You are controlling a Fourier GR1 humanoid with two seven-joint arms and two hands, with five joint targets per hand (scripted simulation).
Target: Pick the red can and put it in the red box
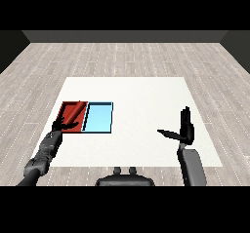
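Fingers of your right hand stand straight, thumb spread wide toward the middle, holding nothing above the white bench. Your left hand, fingers relaxed and empty, hovers at the near edge of the red tray, beside the light blue tray. A red can is visible, lying in the red tray; risk: you would close on nothing without reaching it.
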